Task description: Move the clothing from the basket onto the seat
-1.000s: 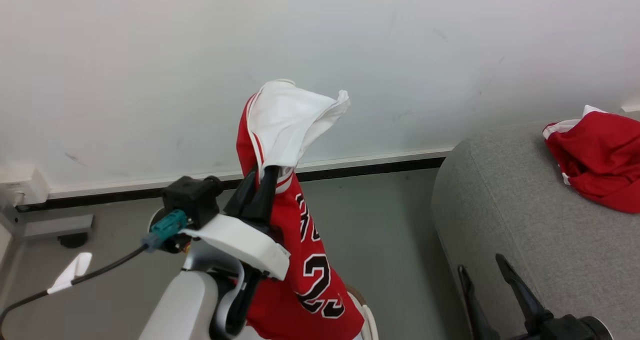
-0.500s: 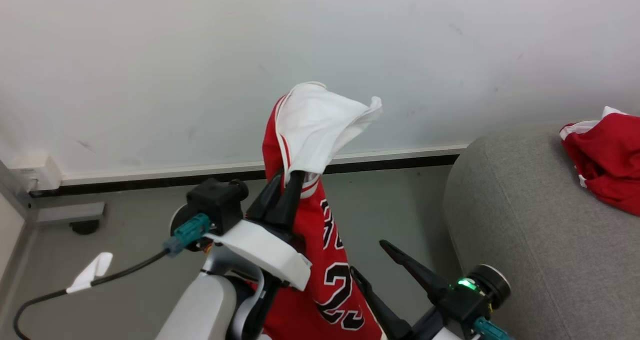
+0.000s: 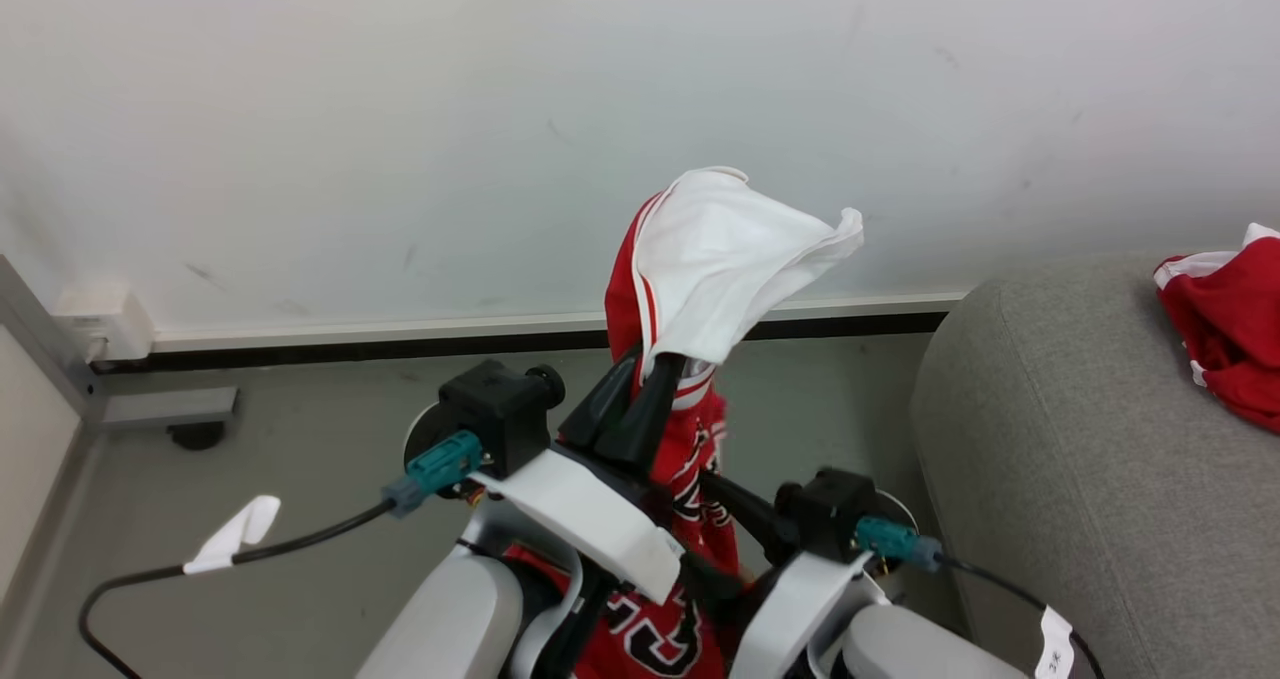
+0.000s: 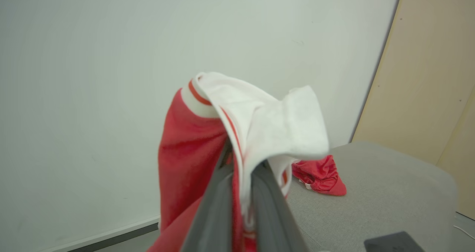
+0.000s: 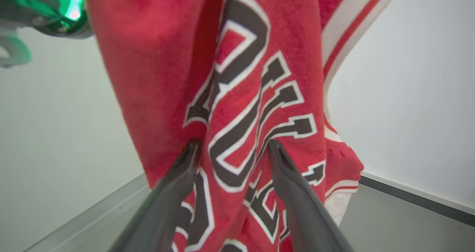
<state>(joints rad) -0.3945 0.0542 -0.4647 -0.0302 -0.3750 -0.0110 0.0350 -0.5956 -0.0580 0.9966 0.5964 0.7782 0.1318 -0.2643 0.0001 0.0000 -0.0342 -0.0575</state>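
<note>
The left gripper (image 3: 640,379) has its fingers pinched tight on the top end of the red jersey (image 3: 700,424), holding it up over the floor, left of the grey sofa (image 3: 1050,439). The right gripper (image 5: 233,144) is up against the hanging cloth, fingers spread with the lettering between them, not clamped. Another red garment (image 3: 1225,349) already lies on the sofa, far right. I'd call the job partway done: this jersey needs carrying right and dropping there. Whether more waits in the basket, I can't tell.
</note>
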